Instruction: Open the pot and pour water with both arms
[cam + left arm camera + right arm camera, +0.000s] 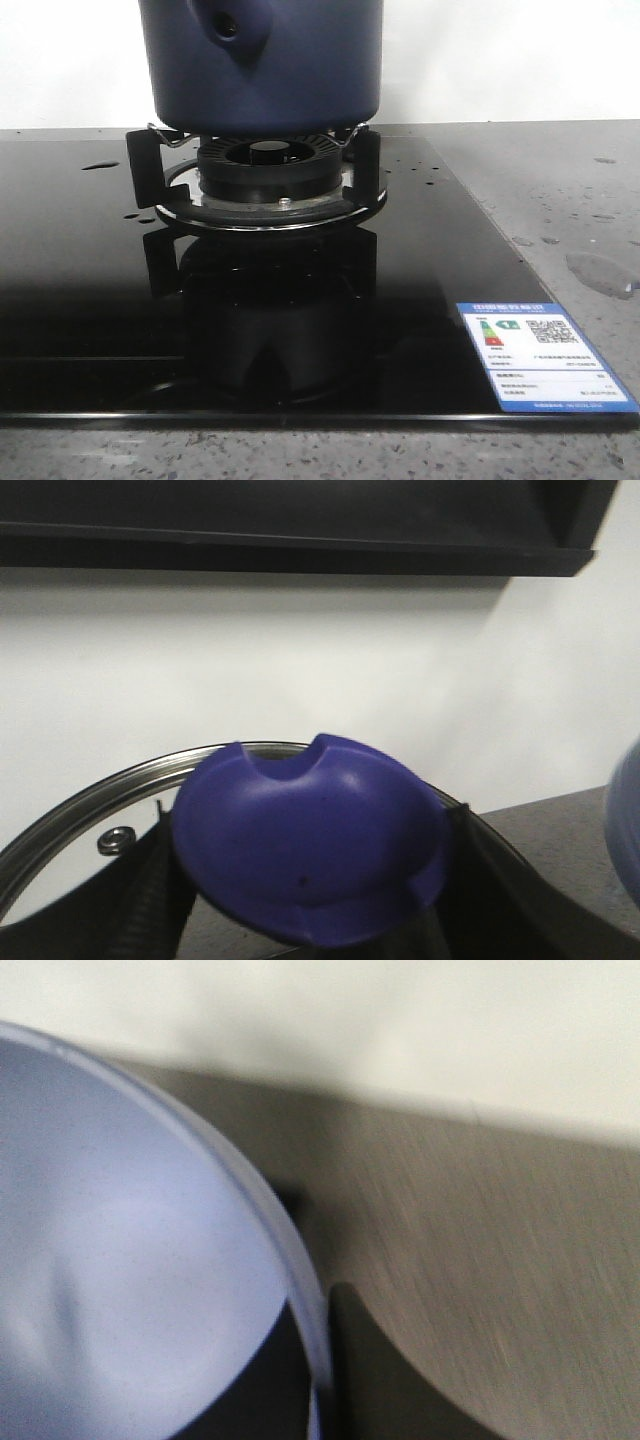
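The dark navy pot (262, 62) sits on the black burner grate (255, 178) of a glossy black glass cooktop (90, 300) at 12 o'clock in the front view, its contents hidden; a pale blue bowl (120, 1280) fills the left part of the right wrist view, apparently empty. The speckled grey desk (580, 220) carries water drops, with a white wall behind. The left tool (305, 920) is clamped on the glass lid's (70, 830) blue knob (310, 845); whether the right tool is open or closed, I cannot tell.
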Robot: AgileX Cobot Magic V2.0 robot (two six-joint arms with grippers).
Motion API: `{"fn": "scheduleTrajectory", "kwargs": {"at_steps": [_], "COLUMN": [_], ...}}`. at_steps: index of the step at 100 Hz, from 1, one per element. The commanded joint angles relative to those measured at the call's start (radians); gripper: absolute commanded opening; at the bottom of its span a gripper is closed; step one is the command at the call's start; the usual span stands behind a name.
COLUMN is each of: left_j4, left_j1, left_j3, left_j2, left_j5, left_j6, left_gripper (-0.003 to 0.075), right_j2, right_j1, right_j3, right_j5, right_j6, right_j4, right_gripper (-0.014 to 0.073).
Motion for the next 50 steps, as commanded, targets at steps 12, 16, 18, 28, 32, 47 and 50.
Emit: {"fn": "scheduleTrajectory", "kwargs": {"at_steps": [12, 16, 18, 28, 32, 47, 50], "left_j4": [-0.002, -0.002, -0.002, -0.002, -0.002, -0.002, -0.002], "left_j1": [-0.064, -0.071, -0.076, -0.076, -0.076, -0.076, -0.076], "left_j3": [-0.042, -0.042, -0.042, -0.042, -0.042, -0.042, -0.042], "left_j2": [-0.016, -0.016, -0.016, -0.016, -0.016, -0.016, -0.016], "left_j5": [-0.119, -0.119, -0.119, -0.119, -0.119, -0.117, -0.117], "left_j6": [0.001, 0.001, 0.001, 0.001, 0.001, 0.001, 0.001], "left_gripper": [0.0358, 0.0358, 0.0358, 0.0358, 0.0358, 0.0358, 0.0358], "right_j2": [-0.023, -0.023, -0.023, -0.023, -0.023, -0.019, -0.018], "right_j1": [-0.162, -0.178, -0.187, -0.206, -0.207, -0.207, -0.207], "right_j3": [0.070, 0.107, 0.126, 0.211, 0.240, 0.303, 0.307], "right_j5": [0.129, 0.120, 0.113, 0.072, 0.054, 0.017, 0.016], "right_j6": [0.014, 0.014, 0.014, 0.014, 0.014, 0.014, 0.014], "right_j4": [0.015, 0.015, 0.015, 0.015, 0.015, 0.006, 0.002], "right_gripper": [-0.0055, -0.0055, -0.0055, -0.0055, -0.0055, -0.0055, -0.0055]}}
